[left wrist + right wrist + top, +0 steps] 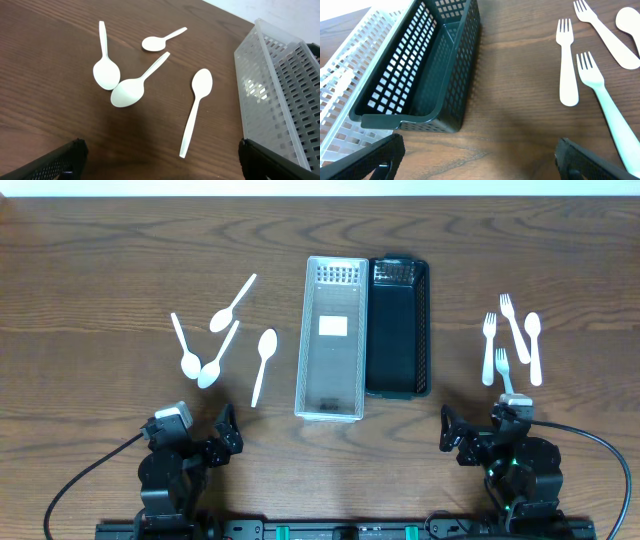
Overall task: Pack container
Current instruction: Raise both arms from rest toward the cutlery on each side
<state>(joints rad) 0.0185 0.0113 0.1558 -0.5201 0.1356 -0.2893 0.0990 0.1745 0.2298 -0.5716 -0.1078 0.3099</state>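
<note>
The brown wooden table (90, 270) carries everything. At its middle stands the clear slotted bin (332, 338), a long tray with a white label on its floor. The slightly shorter black mesh basket (398, 328) stands against its right wall, the two running parallel. At the near edge of the table the left gripper (228, 432) has its jaws spread wide and grasps nothing. The right gripper (450, 435) is likewise wide open and holds nothing. Both sit close to the cutlery. Left of the bin four white plastic spoons lie loose on the wood. These are the far spoon (233, 304), the left spoon (185, 348), and the middle spoon (217, 358), whose bowl meets the left spoon's bowl. The fourth is the inner spoon (263, 362), nearest the bin. Right of the basket lie the long fork (514, 325), the left fork (488, 345) and the near fork (506, 372). The lone right-side spoon (534, 340) lies beside them at the outer edge.
</note>
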